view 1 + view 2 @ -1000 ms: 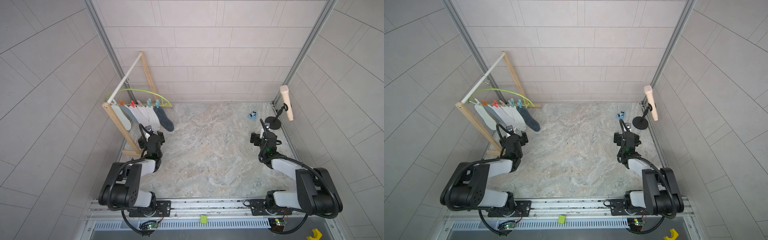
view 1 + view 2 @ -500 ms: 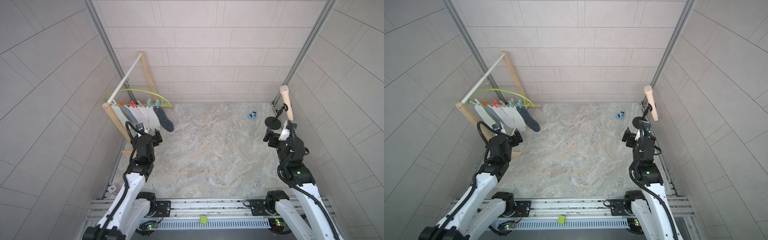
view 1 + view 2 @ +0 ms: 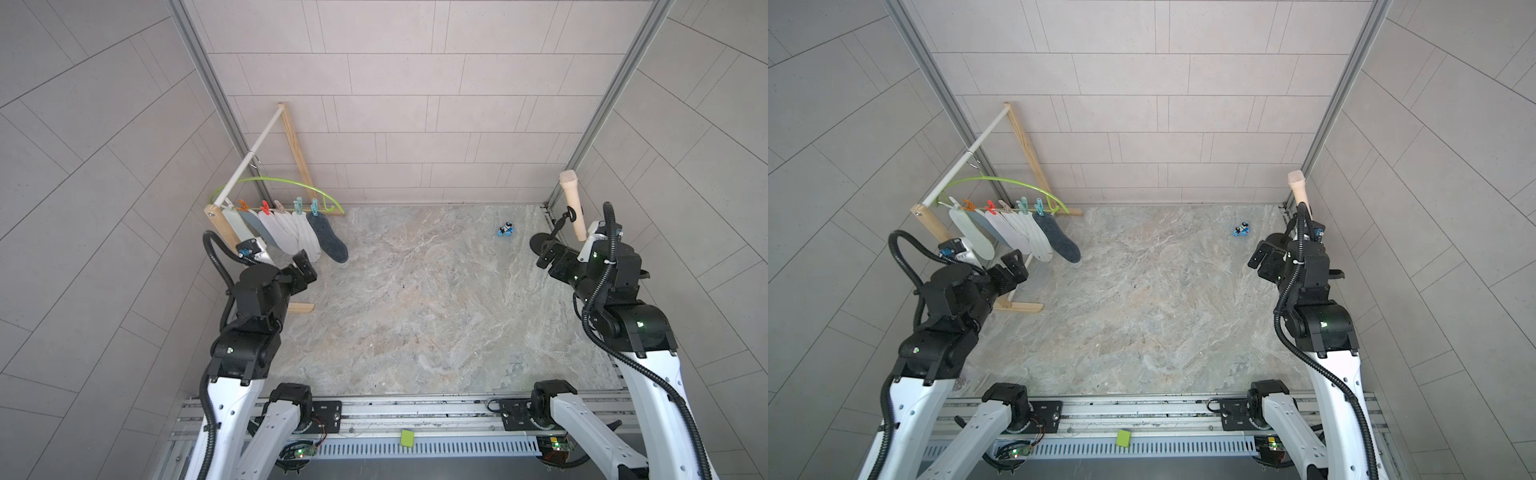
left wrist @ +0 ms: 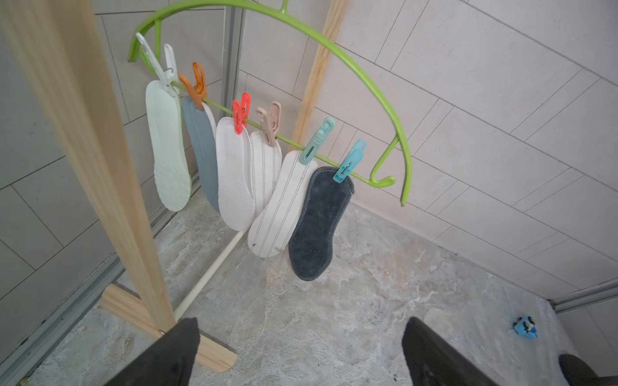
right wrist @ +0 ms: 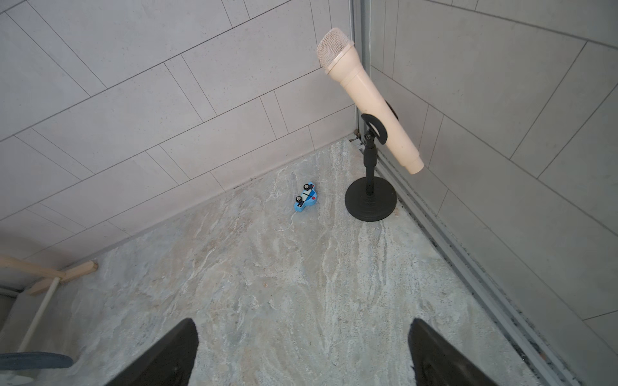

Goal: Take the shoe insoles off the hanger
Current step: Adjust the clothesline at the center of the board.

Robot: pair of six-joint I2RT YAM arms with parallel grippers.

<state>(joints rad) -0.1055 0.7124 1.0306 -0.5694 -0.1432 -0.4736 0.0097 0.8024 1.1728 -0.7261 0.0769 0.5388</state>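
The lime-green hanger (image 4: 334, 56) hangs from the rack's white rod in the far left corner. Several shoe insoles hang side by side from its coloured pins: a pale mint one (image 4: 167, 150), a blue-grey one (image 4: 200, 150), a white dotted one (image 4: 234, 177), two striped ones (image 4: 281, 207) and a dark grey felt one (image 4: 317, 227). My left gripper (image 3: 305, 266) is open and empty just in front of them, level with their lower ends and touching none. My right gripper (image 3: 546, 253) is open and empty at the far right, away from the hanger.
The wooden rack (image 3: 295, 137) has a post and foot (image 4: 214, 351) close beside my left fingers. A cream microphone (image 5: 368, 100) on a black stand (image 5: 369, 200) is in the far right corner, close to my right gripper. A small blue toy car (image 3: 505, 229) lies near it.
Both arms have unfolded from a low folded pose and risen high over the table. Both grippers stayed open. The insoles and the hanger have not moved.
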